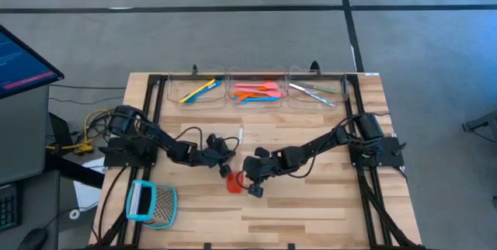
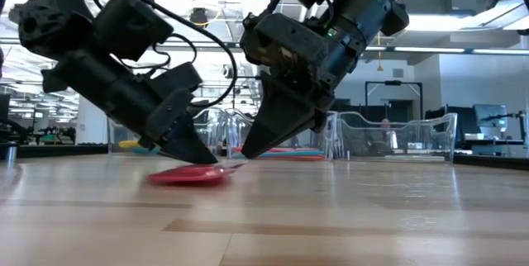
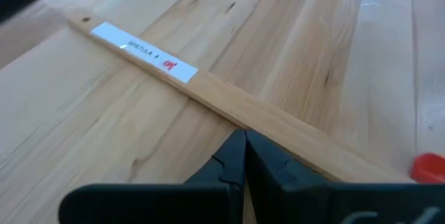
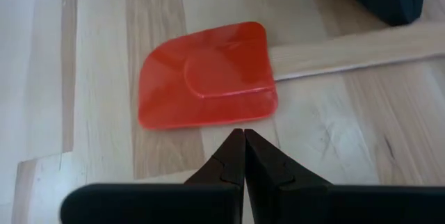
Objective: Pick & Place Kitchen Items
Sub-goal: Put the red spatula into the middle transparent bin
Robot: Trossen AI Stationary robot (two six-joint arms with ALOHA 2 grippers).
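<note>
A red-headed spatula lies flat on the table's middle, its head (image 1: 234, 182) toward the near edge. Its wooden handle (image 3: 278, 123) carries a white label (image 3: 146, 53). My left gripper (image 1: 227, 166) is shut, with its tips (image 3: 243, 140) down at the handle, a little way from the head. My right gripper (image 1: 245, 181) is shut, with its tips (image 4: 243, 135) at the edge of the red head (image 4: 205, 78). In the low view both grippers slant down toward the spatula (image 2: 188, 175), the left (image 2: 211, 159) and the right (image 2: 246, 154). My left gripper's shut fingertips slant down from the table's left onto the near side of the wooden handle (image 3: 261, 137); I cannot tell whether they touch it. My right gripper's shut fingertips slant down from the table's right to the long edge of the red head (image 4: 236, 120); I cannot tell whether they touch it.
Three clear bins stand along the far edge: one with yellow and blue utensils (image 1: 198, 91), one with orange, pink and blue ones (image 1: 256, 92), one with silvery metal pieces (image 1: 314, 92). A teal-framed mesh tool (image 1: 151, 203) lies near left. A monitor (image 1: 19, 67) stands off the table's left.
</note>
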